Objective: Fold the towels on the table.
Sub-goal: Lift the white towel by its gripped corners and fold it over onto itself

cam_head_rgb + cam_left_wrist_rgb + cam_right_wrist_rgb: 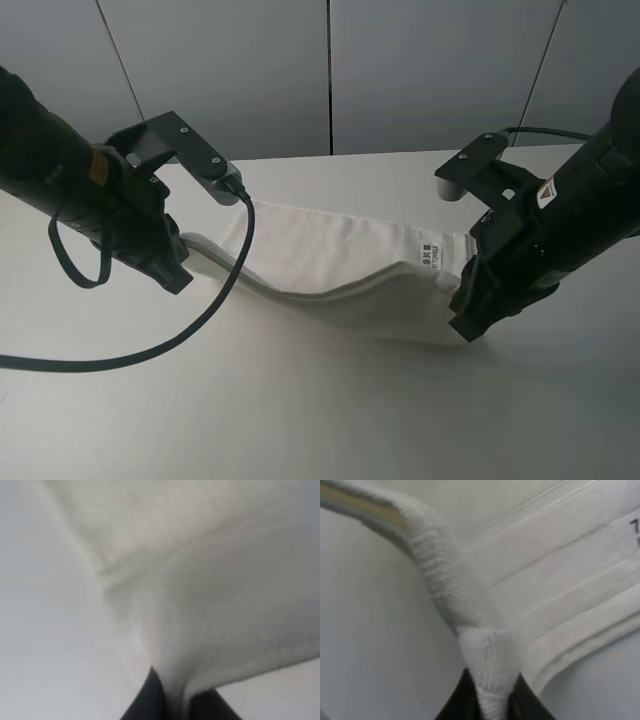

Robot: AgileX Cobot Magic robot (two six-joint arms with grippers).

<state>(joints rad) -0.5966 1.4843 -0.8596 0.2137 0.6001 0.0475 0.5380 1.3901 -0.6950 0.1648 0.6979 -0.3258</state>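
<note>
Where it stretches across the middle of the table [300, 410], the towel [330, 258] — white to cream terry — lies as a long strip running left to right. Its far part rests on the tabletop and both near corners are held well up. The near edge shows stacked layers; it looks doubled over, though how many layers cannot be told for sure.

Label [430, 255]: small, dark print, on the upper face near the right end.

Border band [570, 605]: flat woven stripes, seen close in the right wrist view, running across the cloth beside the pinched end.

Left gripper [176, 272]: at the towel's left end, well above the table. In the left wrist view its dark fingers [147, 702] are closed on a fold of terry that rises between them.

Right gripper [468, 322]: at the right end, just past the label. Its fingers [457, 702] are clamped on a bunched, ribbed edge — cloth fills the gap.

Cable [150, 350]: black, hanging from the left arm and looping over the table in front of the towel.

Wall [330, 70]: grey panels behind the table.
</note>
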